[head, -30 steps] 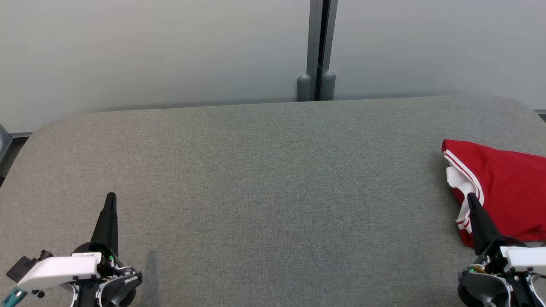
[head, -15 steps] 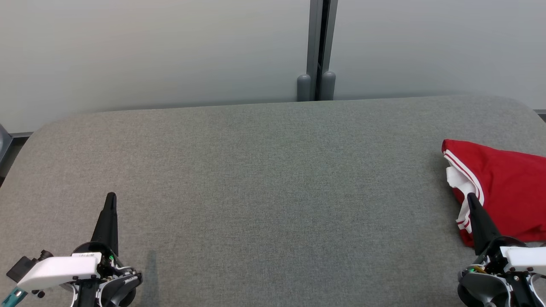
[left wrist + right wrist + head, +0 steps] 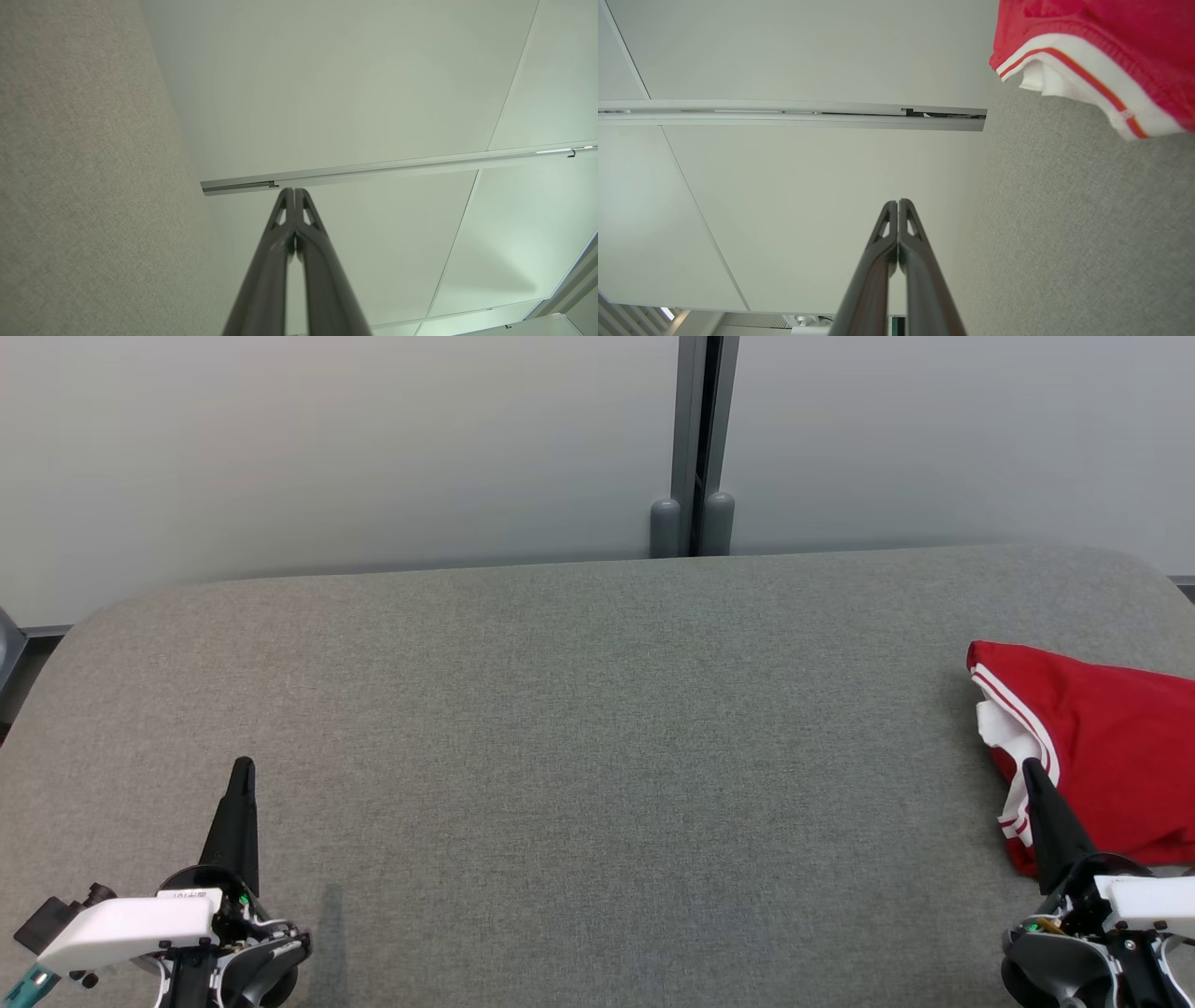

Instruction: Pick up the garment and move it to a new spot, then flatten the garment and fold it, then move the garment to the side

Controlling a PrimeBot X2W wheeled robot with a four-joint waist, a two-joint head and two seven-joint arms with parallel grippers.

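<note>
The garment [image 3: 1106, 756] is red with white-and-red striped trim, lying folded at the right edge of the grey fabric surface [image 3: 597, 728]; its trimmed hem shows in the right wrist view [image 3: 1087, 60] at the upper right. My right gripper [image 3: 1030, 767] is shut and empty, its tips in front of the garment's lower left edge in the head view. In its own view the right gripper [image 3: 899, 201] points past the cloth, apart from it. My left gripper [image 3: 243, 763] is shut and empty at the lower left, also seen as closed fingers [image 3: 294, 190].
A pale wall with a vertical grey metal post [image 3: 693, 443] stands behind the surface. The surface's rounded corners fall away at far left and far right.
</note>
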